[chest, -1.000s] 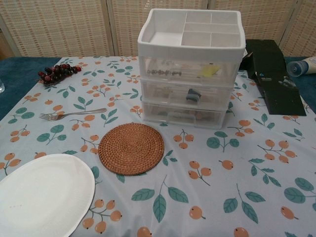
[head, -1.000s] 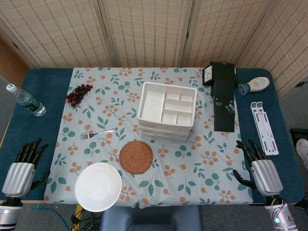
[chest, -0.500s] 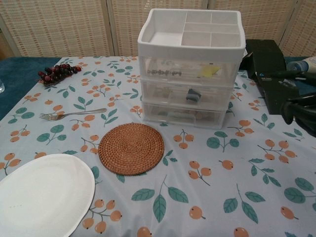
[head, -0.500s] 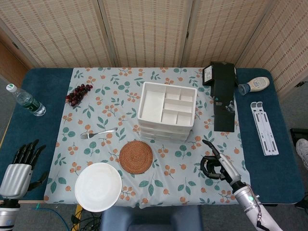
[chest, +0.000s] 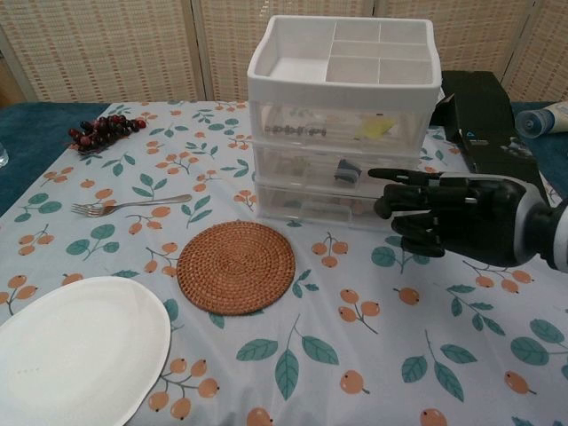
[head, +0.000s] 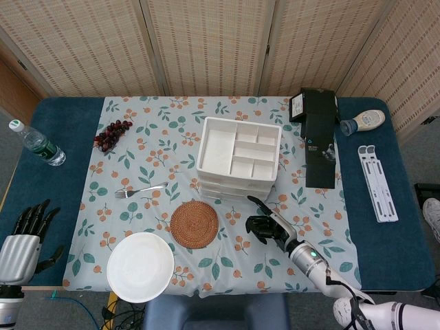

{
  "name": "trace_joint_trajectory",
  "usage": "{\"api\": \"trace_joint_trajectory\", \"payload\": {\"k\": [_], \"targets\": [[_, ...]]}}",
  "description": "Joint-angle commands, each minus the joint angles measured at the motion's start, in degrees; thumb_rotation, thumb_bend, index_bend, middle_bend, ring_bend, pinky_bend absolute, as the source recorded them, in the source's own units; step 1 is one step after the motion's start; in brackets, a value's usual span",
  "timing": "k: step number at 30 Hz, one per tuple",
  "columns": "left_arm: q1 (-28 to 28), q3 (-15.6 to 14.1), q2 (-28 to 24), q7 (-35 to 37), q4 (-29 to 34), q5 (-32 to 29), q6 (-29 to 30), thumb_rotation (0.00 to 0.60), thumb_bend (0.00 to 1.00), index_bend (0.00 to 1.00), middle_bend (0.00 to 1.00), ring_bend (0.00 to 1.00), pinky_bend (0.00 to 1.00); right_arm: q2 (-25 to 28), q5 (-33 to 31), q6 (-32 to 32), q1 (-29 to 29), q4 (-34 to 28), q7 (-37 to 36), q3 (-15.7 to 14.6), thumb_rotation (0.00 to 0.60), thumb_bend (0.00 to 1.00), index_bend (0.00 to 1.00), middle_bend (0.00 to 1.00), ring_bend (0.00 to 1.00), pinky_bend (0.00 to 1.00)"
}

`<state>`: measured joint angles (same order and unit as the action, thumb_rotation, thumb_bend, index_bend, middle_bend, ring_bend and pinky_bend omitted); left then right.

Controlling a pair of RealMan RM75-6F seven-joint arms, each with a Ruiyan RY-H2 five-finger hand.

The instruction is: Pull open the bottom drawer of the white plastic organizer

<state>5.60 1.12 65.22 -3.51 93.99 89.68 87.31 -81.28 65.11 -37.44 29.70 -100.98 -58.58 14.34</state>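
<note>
Organizer: the white plastic organizer [chest: 343, 115] stood mid-surface, its bottom drawer [chest: 330, 206] closed and facing the robot.
Right hand: the right hand [chest: 448, 216] hovered near the drawer front, fingers loosely curled, holding nothing, seemingly lined up to hook it.
Left hand: the left hand [head: 24, 244] idled spread at the surface edge.

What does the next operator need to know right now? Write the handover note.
Right hand: holds nothing, fingers partly curled, in front of the white organizer, near its lower drawers; contact cannot be told.
Left hand: open, at the table's near left edge, holding nothing.
Bottom drawer: shut, like the two above it.
Done: nothing pulled.
Left: hook the bottom drawer's handle and pull it toward the woven coaster.
</note>
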Motion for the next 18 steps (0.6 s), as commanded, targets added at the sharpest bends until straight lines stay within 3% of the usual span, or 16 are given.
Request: {"api": "trace_joint_trajectory", "payload": {"k": [1, 18], "targets": [[-0.1, 0.0, -0.1, 0.1, -0.1, -0.1, 0.0, 0.6, 0.29, 0.11, 0.0, 0.02, 0.06, -2.4, -2.0, 2.2, 1.9, 2.3, -0.1, 1.4, 0.6, 0.56, 0.0, 0.64, 0.8, 0.85], [-0.4, 0.1, -0.4, 0.3, -0.4, -0.6, -0.1, 0.6, 0.29, 0.11, 0.0, 0.02, 0.06, -10.0, -10.6, 8.4, 8.3, 10.5, 5.4, 5.7, 0.6, 0.56, 0.0, 0.64, 0.8, 0.85]]}}
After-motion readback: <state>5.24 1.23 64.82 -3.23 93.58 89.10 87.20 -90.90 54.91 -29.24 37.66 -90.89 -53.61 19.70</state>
